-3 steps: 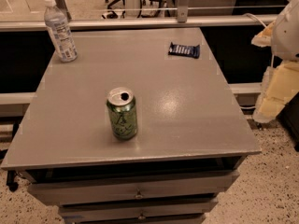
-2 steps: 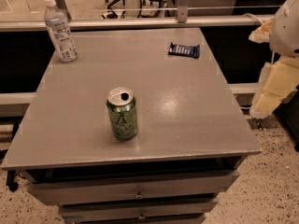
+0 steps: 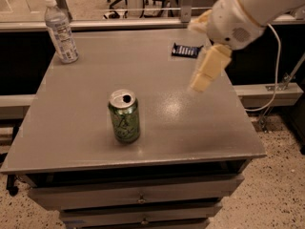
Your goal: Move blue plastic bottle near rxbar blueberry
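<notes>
The blue plastic bottle [image 3: 61,30], clear with a white cap and pale label, stands upright at the table's far left corner. The rxbar blueberry [image 3: 184,50], a flat dark blue wrapper, lies near the far right edge. My gripper [image 3: 204,75] hangs on the white arm above the right part of the table, just in front of and to the right of the bar, far from the bottle. It holds nothing that I can see.
A green drink can [image 3: 125,117] with an open top stands upright in the middle front of the grey table [image 3: 71,142]. Drawers sit below the front edge. A rail and office chairs are behind. A cable hangs at the right.
The arm has swung in from the right edge of the view to above the table's right side, near the bar. Bottle, bar and can have not moved.
</notes>
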Action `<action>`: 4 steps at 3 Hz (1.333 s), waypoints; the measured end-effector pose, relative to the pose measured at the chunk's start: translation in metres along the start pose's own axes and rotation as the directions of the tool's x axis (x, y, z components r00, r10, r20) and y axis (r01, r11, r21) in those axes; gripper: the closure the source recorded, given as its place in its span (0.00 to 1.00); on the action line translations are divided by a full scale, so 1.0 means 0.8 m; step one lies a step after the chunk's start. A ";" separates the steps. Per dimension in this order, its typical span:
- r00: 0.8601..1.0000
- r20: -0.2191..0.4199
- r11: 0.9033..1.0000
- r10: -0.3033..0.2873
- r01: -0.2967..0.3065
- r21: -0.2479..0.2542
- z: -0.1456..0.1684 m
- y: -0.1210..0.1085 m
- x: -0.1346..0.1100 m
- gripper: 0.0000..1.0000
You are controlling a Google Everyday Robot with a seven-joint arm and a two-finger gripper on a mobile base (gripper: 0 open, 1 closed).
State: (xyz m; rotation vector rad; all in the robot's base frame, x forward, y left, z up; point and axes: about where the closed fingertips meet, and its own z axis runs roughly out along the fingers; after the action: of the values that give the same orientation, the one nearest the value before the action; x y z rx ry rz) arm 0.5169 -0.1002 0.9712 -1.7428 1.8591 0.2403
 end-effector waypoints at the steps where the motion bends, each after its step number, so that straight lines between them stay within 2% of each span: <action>1: 0.978 0.202 0.998 -0.045 0.053 -0.034 0.059 -0.009 -0.090 0.00; 2: 0.979 0.201 0.998 -0.046 0.053 -0.034 0.059 -0.009 -0.090 0.00; 3: 0.969 0.244 0.999 -0.037 0.037 0.004 0.073 -0.020 -0.104 0.00; 4: 0.936 0.349 0.998 -0.049 0.030 0.061 0.112 -0.065 -0.145 0.00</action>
State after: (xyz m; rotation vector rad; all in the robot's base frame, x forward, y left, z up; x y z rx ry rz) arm 0.5898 0.0368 0.9707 -1.5787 1.5566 0.4489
